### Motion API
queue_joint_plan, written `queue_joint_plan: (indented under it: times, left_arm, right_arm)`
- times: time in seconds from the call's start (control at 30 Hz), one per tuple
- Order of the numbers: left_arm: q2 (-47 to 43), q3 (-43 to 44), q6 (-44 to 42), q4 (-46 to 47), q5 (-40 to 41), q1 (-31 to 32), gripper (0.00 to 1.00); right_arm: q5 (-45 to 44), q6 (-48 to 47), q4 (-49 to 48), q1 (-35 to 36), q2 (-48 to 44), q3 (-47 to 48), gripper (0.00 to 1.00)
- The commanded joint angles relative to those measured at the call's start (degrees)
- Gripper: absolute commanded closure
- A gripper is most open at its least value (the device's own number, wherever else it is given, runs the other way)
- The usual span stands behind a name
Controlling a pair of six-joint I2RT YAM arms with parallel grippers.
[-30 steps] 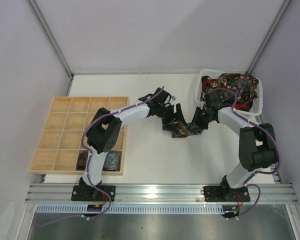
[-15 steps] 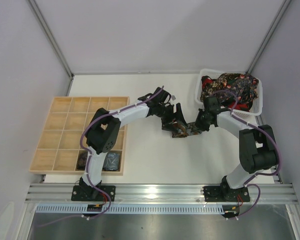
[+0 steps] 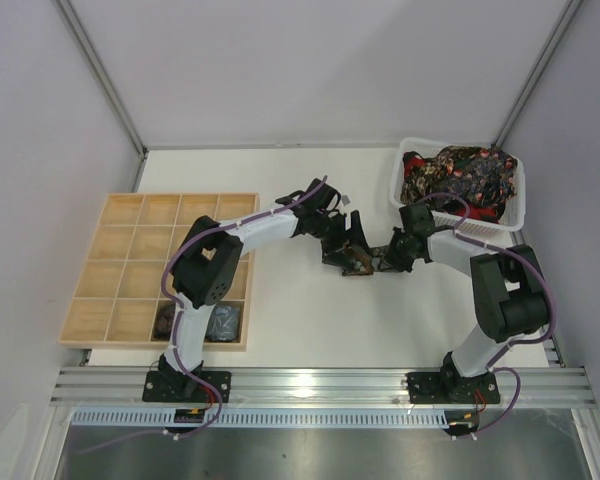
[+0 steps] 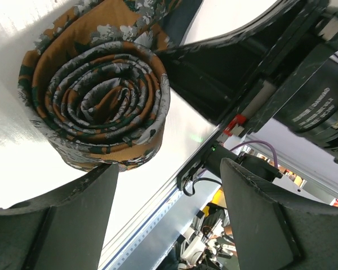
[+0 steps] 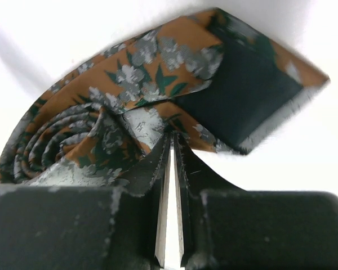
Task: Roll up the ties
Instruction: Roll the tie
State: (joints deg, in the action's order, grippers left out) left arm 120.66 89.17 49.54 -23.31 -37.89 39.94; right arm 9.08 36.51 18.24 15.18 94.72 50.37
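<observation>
A brown tie with grey and green flowers (image 4: 101,95) lies wound into a coil (image 3: 355,263) on the white table between the two arms. My left gripper (image 4: 169,169) is open; its fingers (image 4: 73,219) stand just beside the coil and hold nothing. From the other side my right gripper (image 5: 172,138) is shut, its tips pressing on the tie's loose outer end (image 5: 158,121) next to the coil (image 5: 62,146). The tie's dark-lined pointed tip (image 5: 253,95) lies flat beyond it. More ties (image 3: 460,175) are heaped in the white basket (image 3: 404,160).
The pale wooden grid tray (image 3: 110,262) lies at the left, with two dark coils (image 3: 166,322) (image 3: 226,320) in its front row, partly under the left arm. The basket stands at the back right, close behind the right arm (image 3: 500,290).
My right gripper has come down next to the coil onto the tie's loose end. The left gripper has stayed open beside the coil, almost unmoved.
</observation>
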Motion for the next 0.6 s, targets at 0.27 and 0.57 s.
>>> queue_joint_plan:
  times: [0.27, 0.57]
  left_arm:
    - [-2.8, 0.39, 1.52, 3.88, -1.31, -0.04, 0.21]
    - [-0.78, 3.56, 2.23, 3.27, -2.89, 1.19, 0.21]
  right_arm:
    - [7.97, 4.45, 2.14, 1.43, -3.04, -5.2, 0.89]
    - [6.3, 0.67, 6.98, 0.56, -6.38, -3.09, 0.88]
